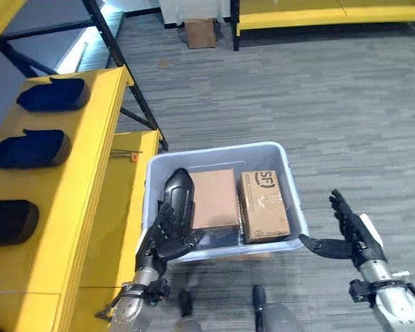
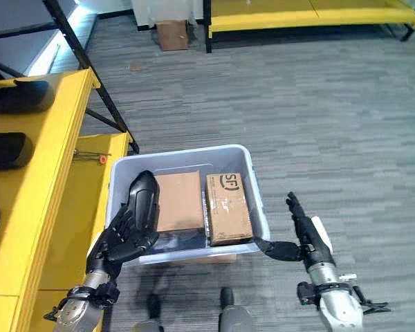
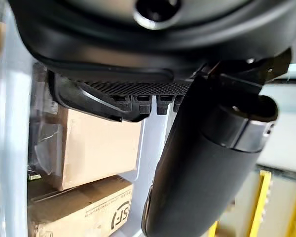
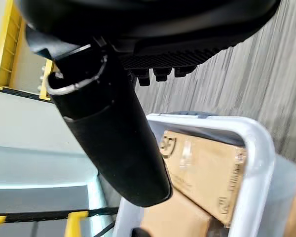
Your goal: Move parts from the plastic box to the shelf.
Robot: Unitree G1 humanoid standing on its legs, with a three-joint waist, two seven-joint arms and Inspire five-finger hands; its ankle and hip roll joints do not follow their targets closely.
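Parts are being handled at a pale plastic box (image 1: pixel 290 200) on grey carpet, where the left hand (image 1: pixel 167 234) is open beside a black curved part (image 1: pixel 179 194) at the box's left wall. Right hand (image 1: pixel 349 232) hovers beside the right wall with straight fingers, holding nothing. Two cardboard cartons (image 1: pixel 263 206) lie inside, print unread. Three dark parts (image 1: pixel 29 149) rest on the yellow shelf (image 1: pixel 69 207) beyond.

Your left hand (image 3: pixel 153 59) sits over the pale plastic box (image 3: pixel 10 148). Its thumb (image 3: pixel 202 173) juts past the palm. Beyond lie two cardboard boxes: plain (image 3: pixel 98 148), printed (image 3: pixel 84 210).
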